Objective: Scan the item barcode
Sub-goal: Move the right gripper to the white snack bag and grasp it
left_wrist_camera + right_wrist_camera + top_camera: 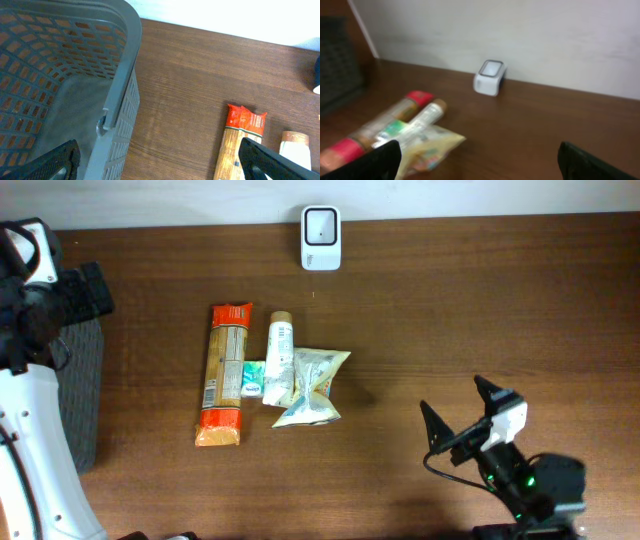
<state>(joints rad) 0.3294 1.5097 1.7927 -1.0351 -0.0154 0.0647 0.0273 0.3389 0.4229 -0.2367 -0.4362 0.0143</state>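
Four items lie in a cluster left of the middle of the table (pixel 480 300). The pasta pack (pixel 223 375), long with orange ends, lies lengthwise toward the back wall. Just to its right lies a white tube (pixel 279 360), its brown cap pointing at the wall. A small green packet (pixel 252 377) sits between the two. A crinkled pouch (pixel 314 385) lies against the tube's right side, touching it. The white scanner (pixel 321 238), with a dark window, stands at the back edge, well apart from the cluster and slightly right of the tube.

The right gripper (pixel 462 408) hangs over the front right part of the table, its jaws spread wide and holding nothing. The pouch is the item nearest to it, well apart on its left. In the blurred right wrist view the cluster lies low on the left, ahead of the left finger, and the scanner stands further ahead by the wall.

The left gripper (pixel 160 167) is at the far left above a grey perforated basket (pixel 60 75), its jaws also wide and empty. In the left wrist view the basket's rim runs down between the fingers, and the pasta pack's orange end and the tube's cap show near the right finger. Bare wood lies between the basket and the pasta pack.
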